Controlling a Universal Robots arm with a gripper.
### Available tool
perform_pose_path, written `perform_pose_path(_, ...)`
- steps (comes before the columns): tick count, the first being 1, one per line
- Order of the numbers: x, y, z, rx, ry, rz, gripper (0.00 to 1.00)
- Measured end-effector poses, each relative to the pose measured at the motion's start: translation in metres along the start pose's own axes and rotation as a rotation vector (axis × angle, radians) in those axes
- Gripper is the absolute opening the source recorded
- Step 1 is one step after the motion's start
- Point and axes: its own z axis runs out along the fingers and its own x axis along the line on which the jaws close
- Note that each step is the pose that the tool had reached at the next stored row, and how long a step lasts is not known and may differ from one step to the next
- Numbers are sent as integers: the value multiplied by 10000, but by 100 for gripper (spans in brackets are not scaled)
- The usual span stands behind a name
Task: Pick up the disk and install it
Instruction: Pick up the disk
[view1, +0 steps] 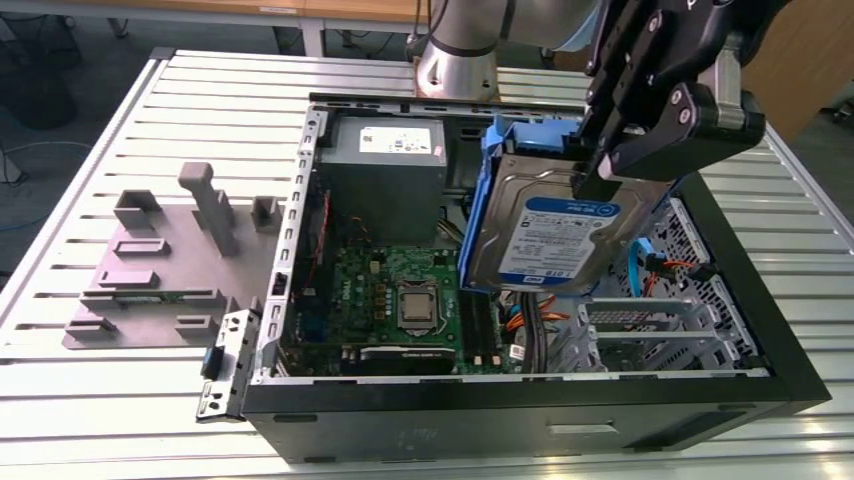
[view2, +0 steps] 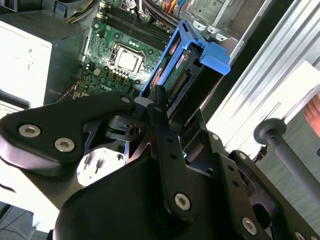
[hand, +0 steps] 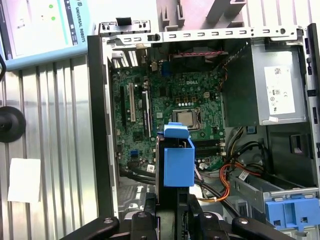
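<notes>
Disk (view1: 554, 235) is clamped at its top edge by the gripper (view1: 597, 172), which is closed on it. It hangs tilted over the open computer case (view1: 534, 420), clear of the floor. The exterior view has the white-and-blue label facing the camera. The first wrist view shows the disk edge-on instead, blue rail end over the motherboard (hand: 170, 100), with a bare blue bracket (hand: 292, 210) inside the case. The second wrist view shows the fingers (view2: 160, 117) pinching the drive's end. The power supply (view1: 380, 190) carries a white sticker.
</notes>
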Motion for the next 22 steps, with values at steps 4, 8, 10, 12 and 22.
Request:
perform_pose_path(4,-7,-68,-2,0,-3,0,35)
perform_pose_path(8,-15,-145,-6,0,-2,0,35)
perform_pose_path(10,-19,-184,-8,0,-2,1,35)
perform_pose_path(12,-24,-226,-11,0,-1,1,35)
perform_pose_path(22,-49,-472,-22,-5,1,-21,35)
